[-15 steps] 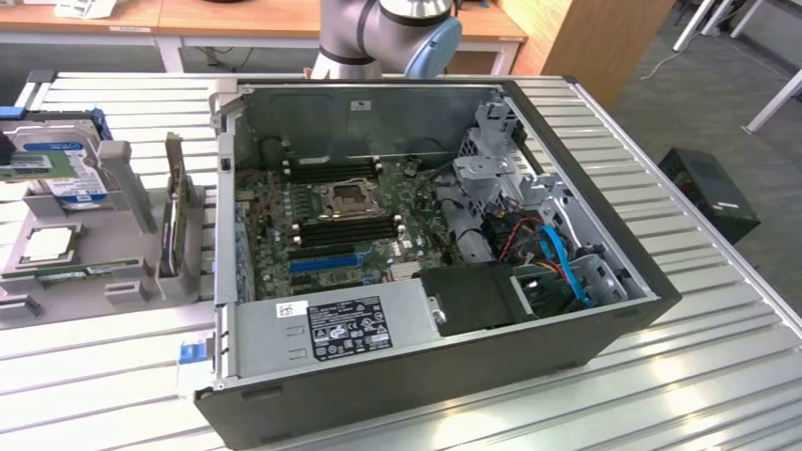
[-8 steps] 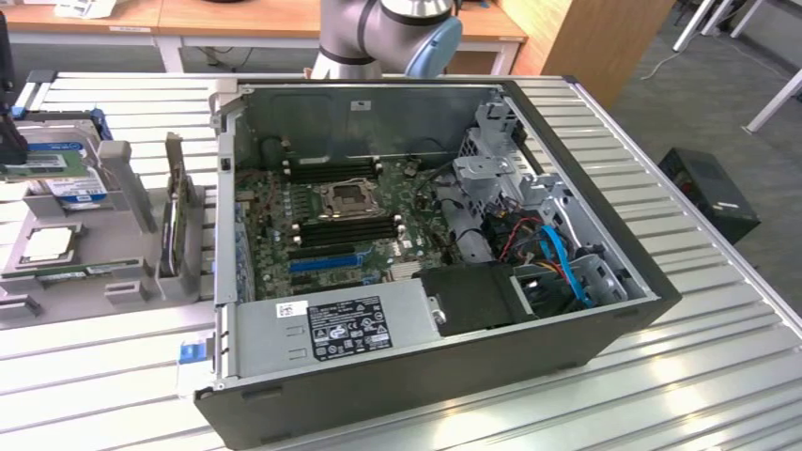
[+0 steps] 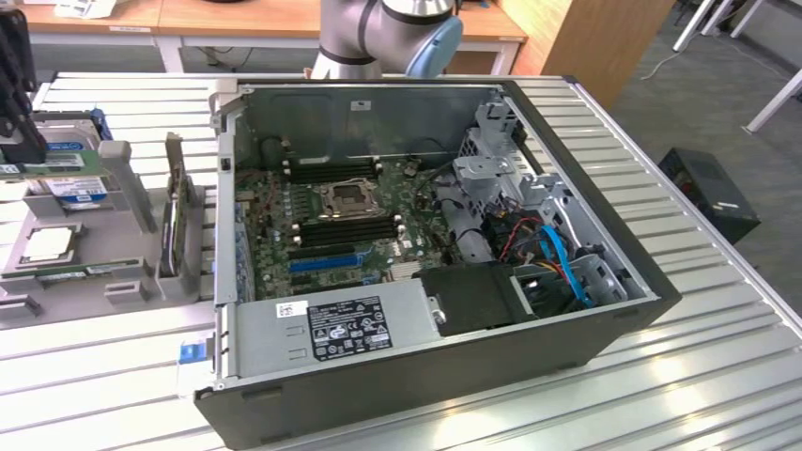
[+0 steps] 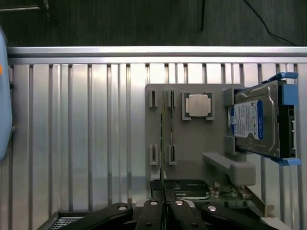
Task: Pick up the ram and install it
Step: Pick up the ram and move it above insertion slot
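My gripper point(image 3: 25, 141) hangs at the exterior view's far left, well above the grey parts tray point(image 3: 75, 310). It is shut on the ram point(image 3: 56, 163), a narrow green stick with a white sticker, held level in front of the hard drive. In the wrist view the black fingers point(image 4: 152, 213) meet, and the ram's thin edge point(image 4: 164, 143) runs out from them over the tray's slotted holders. The open computer case point(image 3: 602, 329) lies on its side in the middle of the slatted table, with dark memory slots point(image 3: 345, 230) beside the processor socket point(image 3: 346, 197).
The tray also carries a silver hard drive point(image 4: 256, 122) in a blue bracket, a square processor point(image 4: 198, 105), an upright green expansion card point(image 3: 176, 211) and another green stick point(image 3: 75, 270) on edge. A power supply point(image 3: 338, 324) and a drive cage with cables point(image 3: 539, 235) crowd the case.
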